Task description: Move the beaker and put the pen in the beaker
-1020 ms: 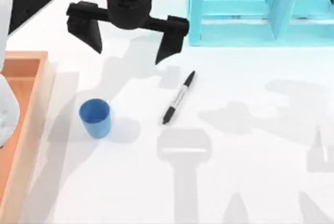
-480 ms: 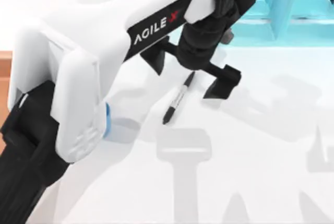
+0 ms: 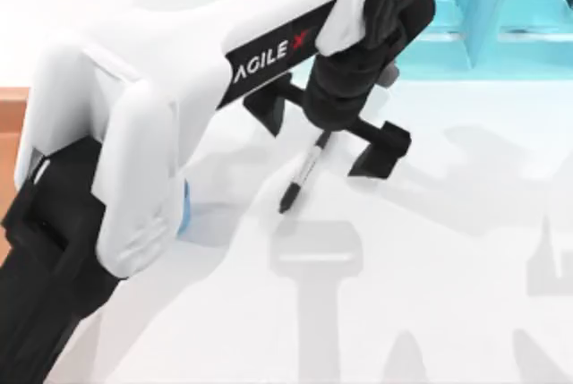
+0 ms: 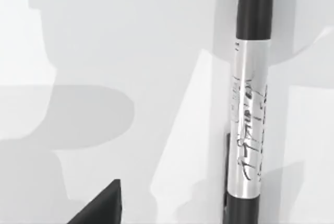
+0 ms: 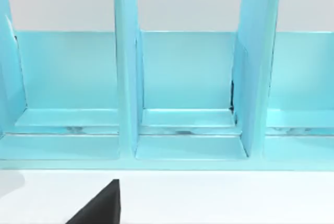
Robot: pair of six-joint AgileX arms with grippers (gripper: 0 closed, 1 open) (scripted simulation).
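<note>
Pen (image 3: 301,174) is lying flat on the counter (image 3: 430,250) near centre, pointing roughly 1 to 7 o'clock. Your left gripper (image 3: 324,132) is straddling its upper end, jaws spread wide, empty. Risk: a finger nudging and rolling it, or an end grip letting it tilt. Beaker (image 3: 184,208) at 8 o'clock, mostly hidden under the arm, could get knocked. Readable: "AGILEX" on the arm; barrel script illegible. Right arm parked facing the shelf unit (image 5: 182,93).

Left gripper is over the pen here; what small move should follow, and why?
Probably lower the left gripper straight down and close. Its fingers are spread, straddling the upper end of the pen, which lies flat on the table. The beaker peeks out beside the arm.
</note>
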